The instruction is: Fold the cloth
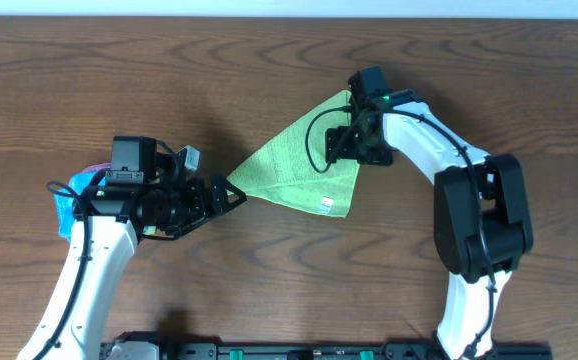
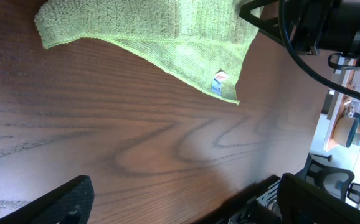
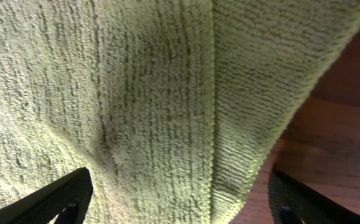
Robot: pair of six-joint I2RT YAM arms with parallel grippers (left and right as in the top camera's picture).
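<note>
At the middle of the table, your cloth lies folded into a triangle. The left gripper, jaws wide, sits just beside its left tip. The right gripper, jaws wide, hovers over its far right part. If you pinch only one layer, the fold could pull apart. The writing on the small white tag is too small to read.

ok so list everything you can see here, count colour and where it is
cloth: one, lime green, folded into a triangle, middle of the table
tag: one, white, near the cloth's lower right corner in the overhead view
blue cloth: one, blue, far left, partly under the left arm
pink cloth: one, pink, only a sliver showing by the blue cloth
table: one, brown wood grain, under everything
left gripper: one, black, open, just left of the cloth's left corner
right gripper: one, black, open, over the cloth's right edge
</note>
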